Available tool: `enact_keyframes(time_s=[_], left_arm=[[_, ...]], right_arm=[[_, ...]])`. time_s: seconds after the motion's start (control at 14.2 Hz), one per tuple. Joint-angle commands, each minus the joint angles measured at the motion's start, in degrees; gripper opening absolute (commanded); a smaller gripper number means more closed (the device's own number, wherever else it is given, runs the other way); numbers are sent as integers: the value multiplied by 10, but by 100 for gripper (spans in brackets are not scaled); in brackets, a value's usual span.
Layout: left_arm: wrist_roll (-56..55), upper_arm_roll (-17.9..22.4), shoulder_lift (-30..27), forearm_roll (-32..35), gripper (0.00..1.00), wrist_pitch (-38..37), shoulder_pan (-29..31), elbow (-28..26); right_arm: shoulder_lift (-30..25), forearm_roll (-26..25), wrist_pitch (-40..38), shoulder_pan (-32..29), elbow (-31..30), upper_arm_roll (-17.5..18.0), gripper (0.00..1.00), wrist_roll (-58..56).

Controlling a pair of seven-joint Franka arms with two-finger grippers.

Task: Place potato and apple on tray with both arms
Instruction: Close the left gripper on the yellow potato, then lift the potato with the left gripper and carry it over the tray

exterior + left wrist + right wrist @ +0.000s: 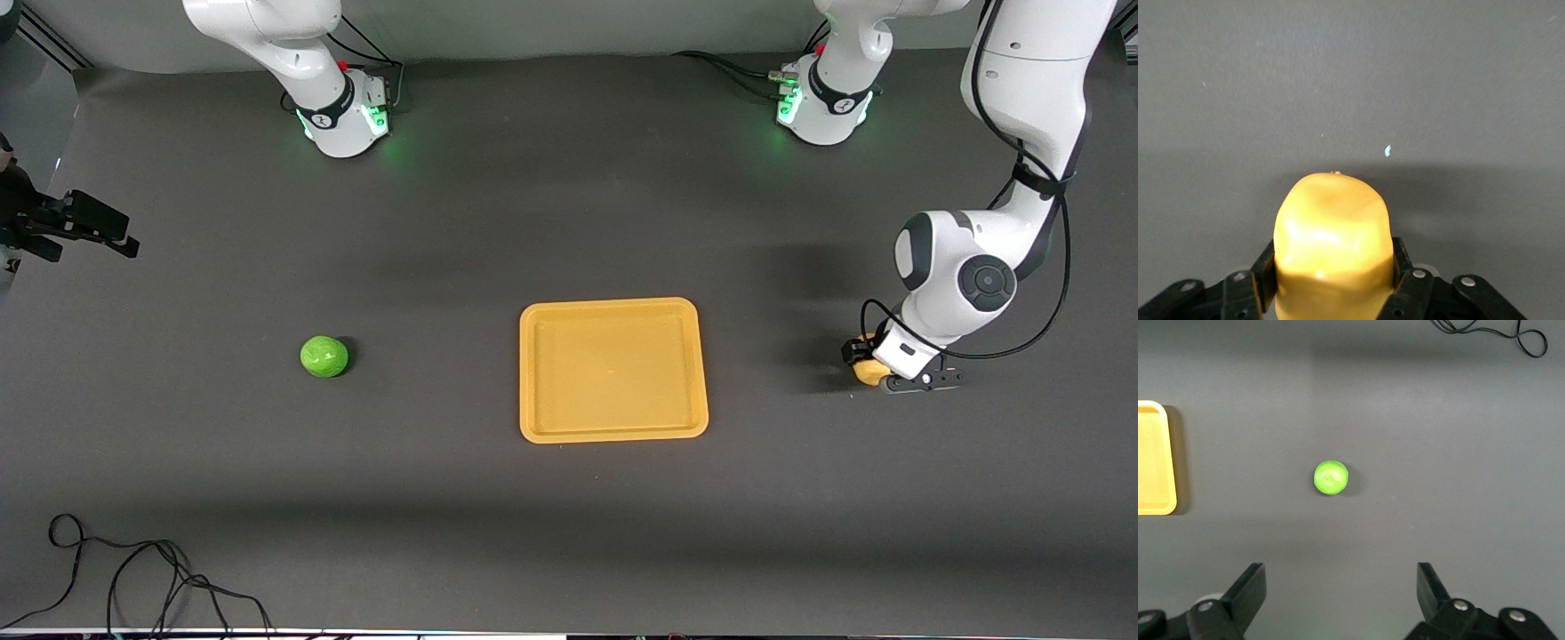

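Lying on the dark table (569,222) toward the left arm's end, the potato (869,371) was pale yellow and lumpy, level with the tray and well apart from it. Clamped on both sides by the black fingers (1265,270) of the left gripper (876,366), closed down onto its skin; in the left wrist view the potato (1333,247) filled the space between the two pads and still touched the table. Reaching down over it, the left arm (965,276), white with grey joints, bent low from its base (822,102) lit green.

Resting in the middle of the table, the tray (613,432), orange-yellow and flat with a low rim and rounded corners, with nothing on it. One edge of the tray (1155,510) also seen in the right wrist view.

Sitting toward the right arm's end, the apple (324,356), round, glossy and bright green, about as near to the front camera as the tray and well apart from it. Seen from above in the right wrist view, the apple (1331,478) alone on the dark surface.

Hanging high over the table above the apple, the right gripper (1341,593), its fingers (1248,587) spread wide and holding nothing. Waiting there, the right arm (284,44), rising from its green-lit base (347,120).

Trailing near the front edge of the table, a thin black cable (133,569).
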Motion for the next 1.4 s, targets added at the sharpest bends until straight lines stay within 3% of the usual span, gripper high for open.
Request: enact_keyframes(time_s=[0.0,0.49,0.7,1.05,1.33], left_arm=[[-10,1,-34,0,26,-22,-7,2],[-88,1,-130,-3,23,-315,-58,120],[-184,-10,-149,-18,23,-371,-107,163],[-329,-28,-119,-23,24,-342,-216,189],[-408,-28,-22,-14,24,-253,-297,212]], right_arm=[[6,-1,-10,6,16,-1,100,6],[15,-4,-13,5,32,-3,100,6],[15,-4,-13,4,32,-5,100,6],[13,-4,-21,4,29,-6,99,-1],[17,-3,-21,5,27,-6,99,6]])
